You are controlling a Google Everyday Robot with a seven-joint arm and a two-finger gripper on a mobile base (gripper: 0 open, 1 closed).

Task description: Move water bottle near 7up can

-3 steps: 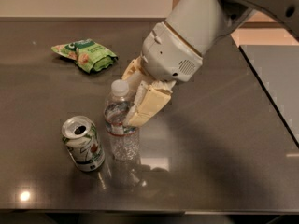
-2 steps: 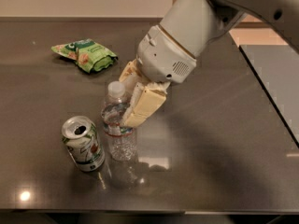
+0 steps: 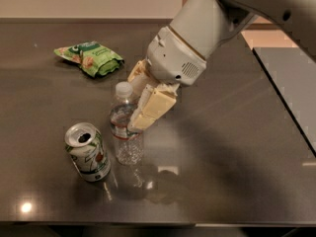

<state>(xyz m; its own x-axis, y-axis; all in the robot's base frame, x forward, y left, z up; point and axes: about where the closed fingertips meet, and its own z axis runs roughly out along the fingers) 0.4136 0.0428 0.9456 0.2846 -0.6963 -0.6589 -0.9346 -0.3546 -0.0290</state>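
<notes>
At the far left, toward the back of the dark grey surface (image 3: 227,157), lies 1 green snack bag (image 3: 90,57), flat and well apart from everything else. Nearer the front edge stands the 7up can (image 3: 88,152), silver and green with a red spot on its side, its opened top tilted a little toward the camera. Just to the right of the can, close but not touching, the water bottle (image 3: 126,132) stands upright on the surface, clear, with a white cap and a narrow red-edged label band. The tool (image 3: 136,100) sits at the bottle's upper half, its cream-coloured parts against the right side of the neck and shoulder. Whether the tool is clamped on the bottle or has let it go cannot be told from this view. Behind it, the thick white arm (image 3: 197,33) slants up to the top right corner. Faint reflections of the can and bottle show on the surface in front of them.
</notes>
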